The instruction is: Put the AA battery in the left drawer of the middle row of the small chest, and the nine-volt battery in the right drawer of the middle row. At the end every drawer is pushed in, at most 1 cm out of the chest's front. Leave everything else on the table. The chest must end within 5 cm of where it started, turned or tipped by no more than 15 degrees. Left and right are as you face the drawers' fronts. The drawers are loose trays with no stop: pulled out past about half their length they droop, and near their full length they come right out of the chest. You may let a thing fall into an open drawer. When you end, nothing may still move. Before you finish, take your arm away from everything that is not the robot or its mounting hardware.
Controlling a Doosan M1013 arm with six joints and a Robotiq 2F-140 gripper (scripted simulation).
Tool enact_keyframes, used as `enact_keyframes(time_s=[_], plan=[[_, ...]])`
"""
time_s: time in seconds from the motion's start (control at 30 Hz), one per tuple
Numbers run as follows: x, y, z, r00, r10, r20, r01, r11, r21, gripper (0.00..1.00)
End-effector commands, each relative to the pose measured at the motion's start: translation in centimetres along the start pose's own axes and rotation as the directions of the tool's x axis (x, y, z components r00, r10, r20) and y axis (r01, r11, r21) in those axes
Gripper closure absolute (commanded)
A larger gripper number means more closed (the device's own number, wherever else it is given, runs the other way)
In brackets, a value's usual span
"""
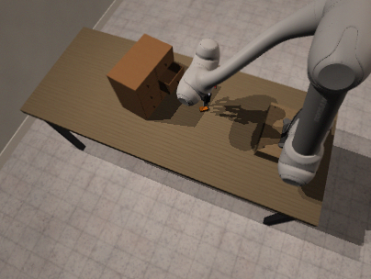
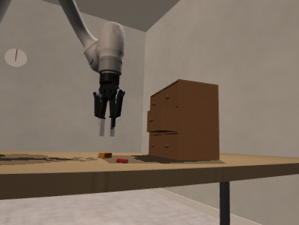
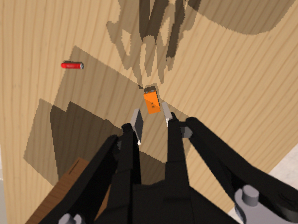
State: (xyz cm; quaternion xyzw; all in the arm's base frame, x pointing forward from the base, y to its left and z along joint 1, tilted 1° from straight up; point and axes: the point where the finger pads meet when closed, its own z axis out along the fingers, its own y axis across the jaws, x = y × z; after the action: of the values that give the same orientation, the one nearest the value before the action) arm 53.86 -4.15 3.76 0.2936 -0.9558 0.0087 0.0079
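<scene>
The orange nine-volt battery (image 1: 203, 108) lies flat on the wooden table in front of the chest; it also shows in the side view (image 2: 104, 155) and the wrist view (image 3: 152, 100). The red AA battery (image 2: 121, 160) (image 3: 72, 65) lies on the table a little nearer the chest, apart from the nine-volt battery. The brown chest (image 1: 142, 75) (image 2: 183, 120) stands upright, with one drawer in its front pulled partly out (image 1: 172, 73). My gripper (image 2: 106, 132) hangs well above the table, pointing down, almost over the nine-volt battery. Its fingers stand a little apart with nothing between them.
A flat wooden box (image 1: 275, 130) sits at the table's right end beside my arm's base. A corner of the chest (image 3: 65, 192) shows at the lower left of the wrist view. The table's front edge is near in the side view.
</scene>
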Motion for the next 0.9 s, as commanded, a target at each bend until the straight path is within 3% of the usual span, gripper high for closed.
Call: enact_keyframes(time_s=[0.0, 0.3, 0.87], plan=[[0.0, 0.0, 0.0, 1.000, 0.000, 0.000, 0.000, 1.000, 0.000, 0.74], [0.0, 0.0, 0.6, 1.000, 0.000, 0.000, 0.000, 1.000, 0.000, 0.74], [0.0, 0.0, 4.2, 1.000, 0.000, 0.000, 0.000, 1.000, 0.000, 0.74]])
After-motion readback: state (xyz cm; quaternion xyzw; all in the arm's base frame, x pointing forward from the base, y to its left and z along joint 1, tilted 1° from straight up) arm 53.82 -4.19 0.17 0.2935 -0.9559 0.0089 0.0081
